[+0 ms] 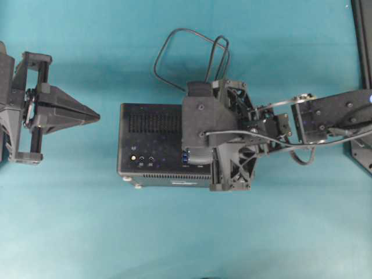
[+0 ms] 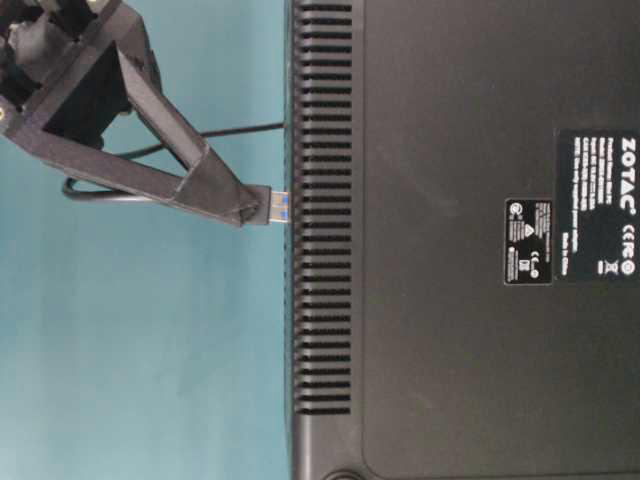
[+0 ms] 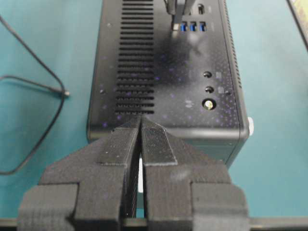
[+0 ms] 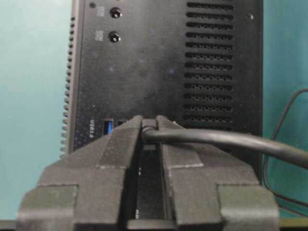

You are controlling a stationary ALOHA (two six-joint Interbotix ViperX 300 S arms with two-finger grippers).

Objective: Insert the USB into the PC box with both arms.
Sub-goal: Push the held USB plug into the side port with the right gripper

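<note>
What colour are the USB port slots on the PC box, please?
Blue: the port slots on the black PC box show best in the left wrist view.

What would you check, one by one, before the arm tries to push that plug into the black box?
1. Right gripper clamped on the USB: ok.
2. Plug tip close to the PC box: ok, just short of its face in the table-level view.
3. Plug lined up with a blue port: cannot tell.
4. Left gripper bracing the box: not ok, shut and apart from it.
5. Cable loop lying free behind the box: ok.
</note>
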